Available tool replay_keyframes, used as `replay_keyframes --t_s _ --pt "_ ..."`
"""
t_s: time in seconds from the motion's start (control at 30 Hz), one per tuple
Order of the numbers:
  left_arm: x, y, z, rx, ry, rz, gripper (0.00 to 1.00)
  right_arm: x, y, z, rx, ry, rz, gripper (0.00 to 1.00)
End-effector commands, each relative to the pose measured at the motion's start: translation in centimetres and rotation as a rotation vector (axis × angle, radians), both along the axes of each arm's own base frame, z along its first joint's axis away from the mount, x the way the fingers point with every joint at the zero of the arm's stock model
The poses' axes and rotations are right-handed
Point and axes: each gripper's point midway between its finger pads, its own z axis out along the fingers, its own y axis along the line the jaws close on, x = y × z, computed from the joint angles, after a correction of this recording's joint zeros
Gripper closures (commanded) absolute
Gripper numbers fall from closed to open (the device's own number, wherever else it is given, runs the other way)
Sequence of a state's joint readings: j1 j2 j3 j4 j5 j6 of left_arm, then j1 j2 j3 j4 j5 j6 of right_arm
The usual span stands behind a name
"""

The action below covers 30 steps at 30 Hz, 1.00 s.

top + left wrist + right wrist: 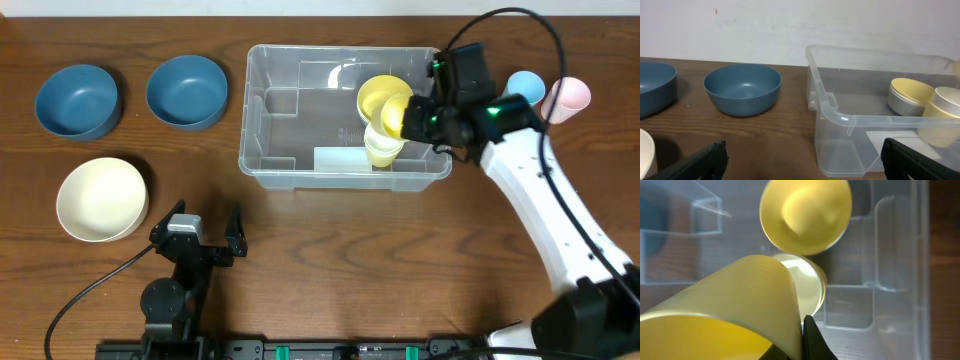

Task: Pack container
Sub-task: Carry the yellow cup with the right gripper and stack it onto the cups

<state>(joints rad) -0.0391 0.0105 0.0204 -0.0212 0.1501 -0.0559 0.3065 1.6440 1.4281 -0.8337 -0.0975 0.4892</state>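
The clear plastic container [270, 120] stands at the table's middle back. My right gripper [418, 118] is over its right end, shut on the wall of a yellow cup [396, 116]; in the right wrist view that cup [730, 310] fills the lower left, pinched by my gripper [799, 340]. Below it inside the container are another yellow cup [807, 215] and a pale yellow cup [809, 285], both standing upright. My left gripper [205, 238] is open and empty, raised above the table at the front left, facing the container [840, 117].
Two blue bowls [78, 100] [187, 90] and a cream bowl [101, 199] sit left of the container. A blue cup [525, 88] and a pink cup [571, 97] lie at the back right, behind my right arm.
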Motion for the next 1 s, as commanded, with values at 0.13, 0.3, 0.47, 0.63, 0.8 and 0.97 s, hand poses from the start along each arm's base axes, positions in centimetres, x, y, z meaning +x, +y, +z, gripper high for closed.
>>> replay_keyframes --t_s 0.13,0.3,0.47,0.63,0.8,0.97 --pt "-0.1 -0.1 -1.5 -0.002 0.046 -0.005 0.02 0.2 1.1 -2.4 -0.024 0.053 0.003 0.69" --pt "-0.1 -0.1 -1.5 -0.002 0.046 -0.006 0.02 0.6 1.2 -2.2 -0.018 0.037 0.003 0.52" --pt "-0.1 -0.1 -1.5 -0.001 0.046 -0.005 0.02 1.4 1.3 -0.4 0.000 -0.019 -0.001 0.52" --pt "-0.1 -0.1 -1.5 -0.002 0.046 -0.006 0.02 3.4 -1.3 4.5 0.020 -0.137 -0.065 0.50" --pt "-0.1 -0.1 -1.5 -0.002 0.046 -0.006 0.02 5.2 -8.6 6.2 -0.056 -0.202 -0.254 0.50" --pt "-0.1 -0.1 -1.5 -0.002 0.046 -0.006 0.02 6.2 -15.5 5.0 -0.123 -0.191 -0.442 0.50"
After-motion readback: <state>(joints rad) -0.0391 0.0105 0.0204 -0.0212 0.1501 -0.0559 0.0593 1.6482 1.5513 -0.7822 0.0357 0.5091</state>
